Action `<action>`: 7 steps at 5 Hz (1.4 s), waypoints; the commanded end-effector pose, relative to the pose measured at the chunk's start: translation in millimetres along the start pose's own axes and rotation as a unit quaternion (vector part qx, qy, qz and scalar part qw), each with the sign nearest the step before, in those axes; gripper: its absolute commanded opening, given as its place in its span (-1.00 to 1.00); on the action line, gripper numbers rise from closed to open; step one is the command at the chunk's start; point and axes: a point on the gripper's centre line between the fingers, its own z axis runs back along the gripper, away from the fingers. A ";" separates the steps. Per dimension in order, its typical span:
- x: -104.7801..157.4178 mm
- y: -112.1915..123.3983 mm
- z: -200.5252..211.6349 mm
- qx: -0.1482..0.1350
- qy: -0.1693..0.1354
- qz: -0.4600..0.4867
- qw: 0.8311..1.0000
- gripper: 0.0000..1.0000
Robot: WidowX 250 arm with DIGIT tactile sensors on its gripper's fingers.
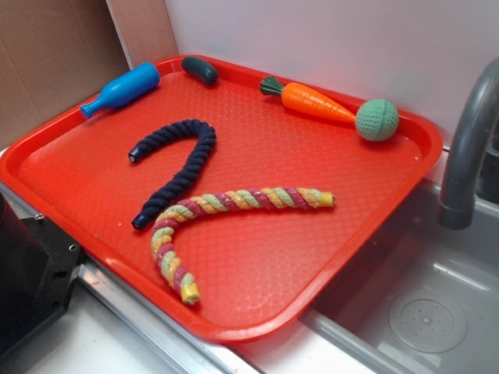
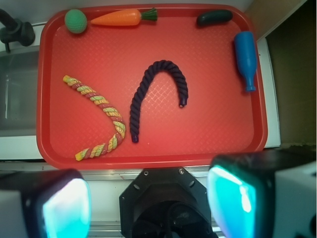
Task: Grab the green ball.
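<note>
gripper (image 2: 148,201) sat nearest the wrist cam, fingers (image 2: 64,206) spread wide, nothing between them, off the near edge of red tray (image 2: 148,156). further out: striped rope (image 2: 101,116), navy rope (image 2: 158,89). green ball (image 2: 76,21) was in the far corner, touching carrot (image 2: 121,18) tip.

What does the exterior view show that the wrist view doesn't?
Only the exterior view shows the sink basin with its drain. Only the wrist view shows the gripper, its fingers wide apart at the bottom edge, short of the tray. Both show the red tray, green ball touching the carrot's tip, blue bottle, dark pickle, two ropes and the faucet.
</note>
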 end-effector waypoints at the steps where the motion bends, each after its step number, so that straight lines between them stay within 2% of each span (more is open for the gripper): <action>1: 0.0 0.0 0.0 0.000 0.000 0.000 1.000 1.00; 2: 43.6 -3.4 -55.7 0.039 0.031 -0.067 0.996 1.00; 3: 78.3 -33.6 -103.4 0.055 0.002 -0.123 0.991 1.00; 4: 108.9 -69.0 -116.4 0.041 -0.089 -0.150 0.984 1.00; 5: 141.3 -92.5 -131.7 -0.008 -0.125 -0.128 0.984 1.00; 6: 172.6 -103.4 -156.6 -0.001 -0.115 -0.100 0.988 1.00; 7: 172.6 -103.4 -156.6 -0.001 -0.115 -0.100 0.988 1.00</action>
